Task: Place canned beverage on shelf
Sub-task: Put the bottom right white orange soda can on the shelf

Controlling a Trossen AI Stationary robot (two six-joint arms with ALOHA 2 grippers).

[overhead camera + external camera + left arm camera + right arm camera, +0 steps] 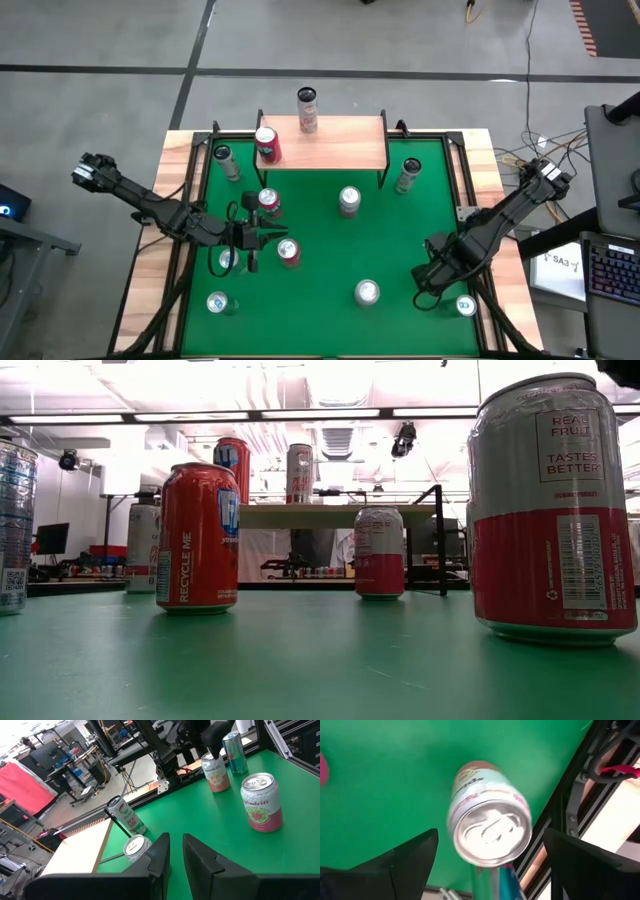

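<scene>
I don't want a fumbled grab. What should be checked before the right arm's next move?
1. Right gripper open: ok.
2. Can between its fingers: ok.
3. Can upright: ok.
4. Fingers low enough on the can: cannot tell.
5. Bare room on the shelf: ok, its right half is free.
6. Left gripper shut, empty, away across the table: ok.

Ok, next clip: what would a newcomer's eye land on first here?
Probably the scatter of upright cans across the green table, with two already on the shelf at the far edge: a red can and a paler can. Next, the right gripper near the table's right front corner, fingers spread wide either side of a silver-topped can. The left gripper sits shut among cans at centre-left.
</scene>
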